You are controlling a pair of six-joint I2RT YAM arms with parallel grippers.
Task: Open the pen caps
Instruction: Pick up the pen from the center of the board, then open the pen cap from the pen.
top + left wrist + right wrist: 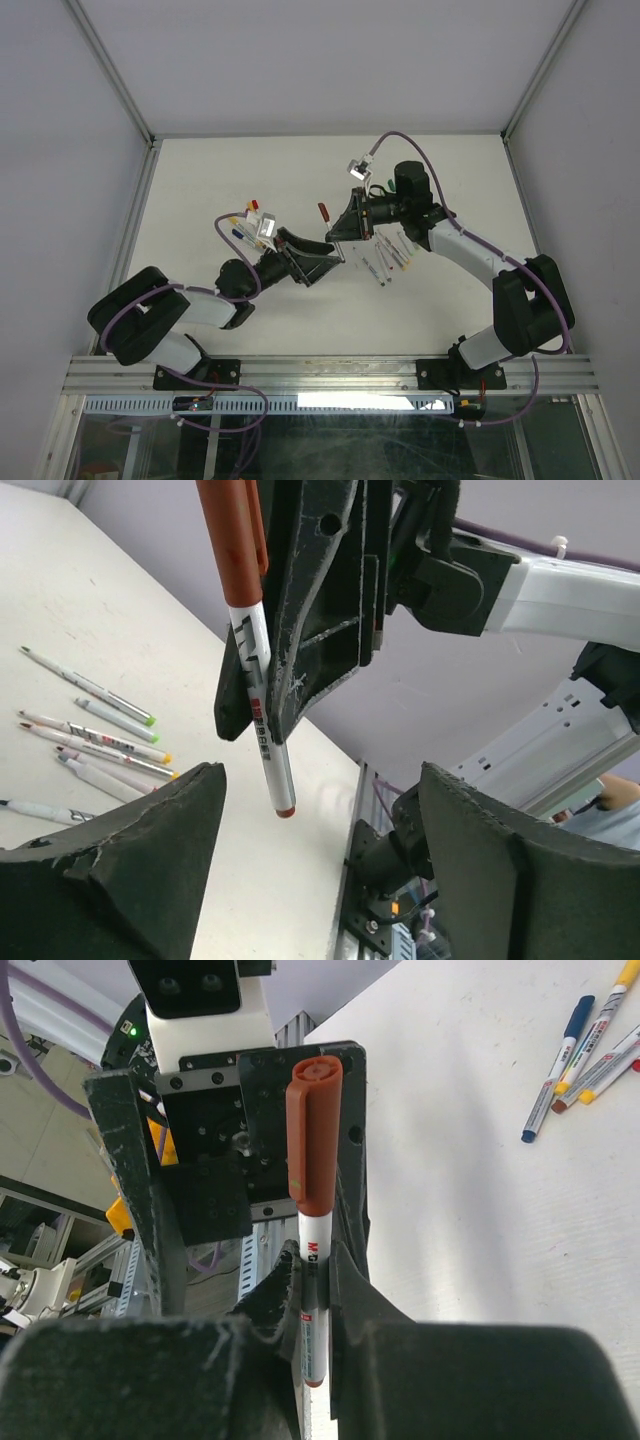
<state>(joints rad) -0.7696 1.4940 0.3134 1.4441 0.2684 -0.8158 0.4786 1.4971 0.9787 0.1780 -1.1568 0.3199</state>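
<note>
While the right claw (315,1265) pinches a white pen (311,1250), the dark red cap (313,1130) sits on it, past that claw's tips. The left claw (320,780) is wide open by the pen's other end.

The pen cap (315,1135) was dark brick red above a white pen barrel (311,1245) printed in black and red. The left gripper (320,775) and right gripper (312,1285) were black, the table (480,1210) white. Left pens (553,1075) wore blue, yellow and red caps (578,1015); right pens (95,742) were white with green and orange tips.
</note>
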